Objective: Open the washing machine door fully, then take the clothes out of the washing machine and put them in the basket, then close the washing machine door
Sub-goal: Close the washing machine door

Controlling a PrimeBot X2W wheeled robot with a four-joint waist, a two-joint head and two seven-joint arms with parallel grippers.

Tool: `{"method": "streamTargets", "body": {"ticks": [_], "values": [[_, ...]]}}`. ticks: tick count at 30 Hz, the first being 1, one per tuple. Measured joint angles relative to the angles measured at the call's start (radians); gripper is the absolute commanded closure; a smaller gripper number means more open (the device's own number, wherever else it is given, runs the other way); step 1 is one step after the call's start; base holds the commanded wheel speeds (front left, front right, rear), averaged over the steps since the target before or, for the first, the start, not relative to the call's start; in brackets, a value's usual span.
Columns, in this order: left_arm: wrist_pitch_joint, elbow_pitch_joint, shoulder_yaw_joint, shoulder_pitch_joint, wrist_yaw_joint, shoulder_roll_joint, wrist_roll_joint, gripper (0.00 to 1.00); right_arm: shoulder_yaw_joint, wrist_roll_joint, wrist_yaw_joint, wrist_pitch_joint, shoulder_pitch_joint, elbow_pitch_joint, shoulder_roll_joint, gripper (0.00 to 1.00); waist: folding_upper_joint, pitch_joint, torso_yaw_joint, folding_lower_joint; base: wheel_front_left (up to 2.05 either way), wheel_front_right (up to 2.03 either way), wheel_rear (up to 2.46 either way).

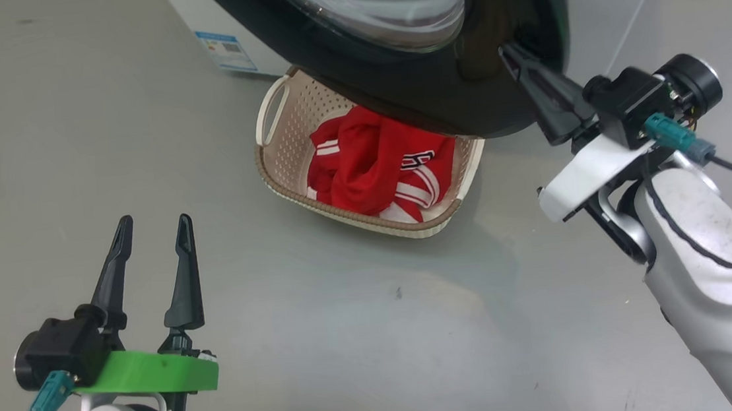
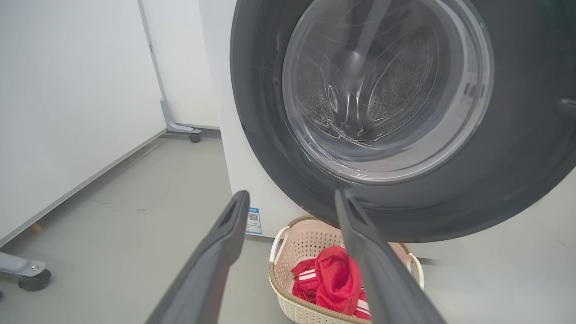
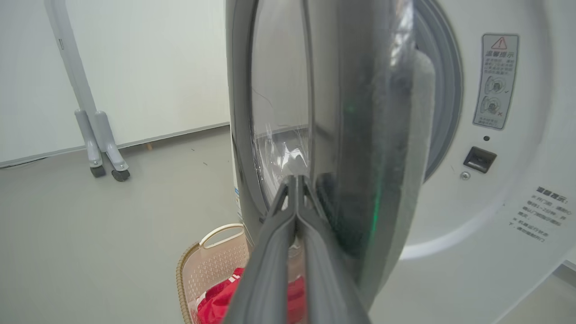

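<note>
Head view is showing the right pincer (image 1: 508,55), closed and empty, touching the washing machine door (image 1: 436,93), risking slipping off its glossy rim; the left pincer (image 1: 153,221) is gaping, empty.

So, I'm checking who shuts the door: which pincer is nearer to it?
Right. The right pincer, shut, has its tips at the black rim of the door; the left pincer, open, hangs over the floor, well short of it.

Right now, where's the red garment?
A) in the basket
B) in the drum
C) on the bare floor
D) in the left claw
A: the clothes lie bunched inside the basket, which sits on the floor partly beneath the washing machine door.
</note>
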Motion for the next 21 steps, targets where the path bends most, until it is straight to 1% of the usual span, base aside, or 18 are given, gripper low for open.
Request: {"method": "streamTargets", "body": {"ticks": [5, 9, 21], "values": [[0.000, 0.004, 0.002, -0.013, -0.007, -0.011, 0.000, 0.00, -0.008, 0.012, 0.001, 0.009, -0.047, 0.033, -0.009, 1.00, 0.0000, 0.035, 0.024, 0.0000, 0.00, 0.00, 0.00], [0.000, 0.005, 0.005, -0.027, -0.009, -0.014, 0.000, 0.00, -0.039, 0.015, 0.001, 0.017, -0.089, 0.051, -0.013, 1.00, 0.0000, 0.061, 0.036, 0.0000, 0.00, 0.00, 0.00], [0.000, 0.004, 0.011, -0.068, -0.018, -0.025, -0.003, 0.00, -0.107, 0.021, 0.000, 0.045, -0.237, 0.090, -0.056, 1.00, 0.0000, 0.145, 0.059, 0.0000, 0.00, 0.00, 0.00]]}}
